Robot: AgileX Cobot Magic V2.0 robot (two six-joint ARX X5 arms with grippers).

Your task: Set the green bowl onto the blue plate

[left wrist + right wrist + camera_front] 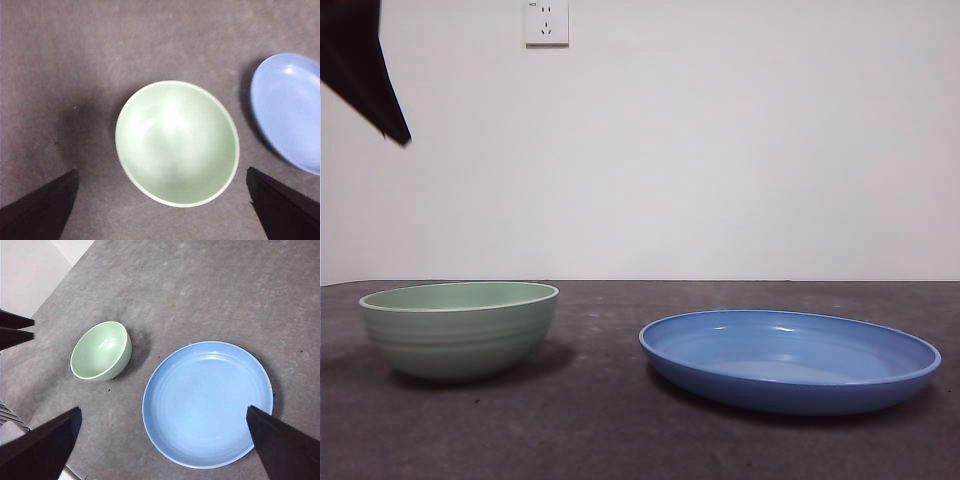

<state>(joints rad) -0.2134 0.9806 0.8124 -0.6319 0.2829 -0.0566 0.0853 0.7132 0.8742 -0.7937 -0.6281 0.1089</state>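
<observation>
The green bowl [460, 328] stands upright and empty on the dark table, left of the blue plate [790, 360]. The plate lies flat, empty, a short gap from the bowl. My left gripper [162, 172] hangs open high over the bowl [177, 142], its jaws spread narrower than the rim and touching nothing. It shows as a black tip [370, 80] at the front view's top left corner. My right gripper [163, 410] is open, well above the plate [207, 402], holding nothing. The bowl [100, 351] also shows in that view, beside the plate.
A white wall with a socket [546, 22] rises behind the grey table [610, 430]. The table's edge and pale floor [30, 270] show beyond the bowl in the right wrist view. The left arm's black jaws [12, 330] reach in there.
</observation>
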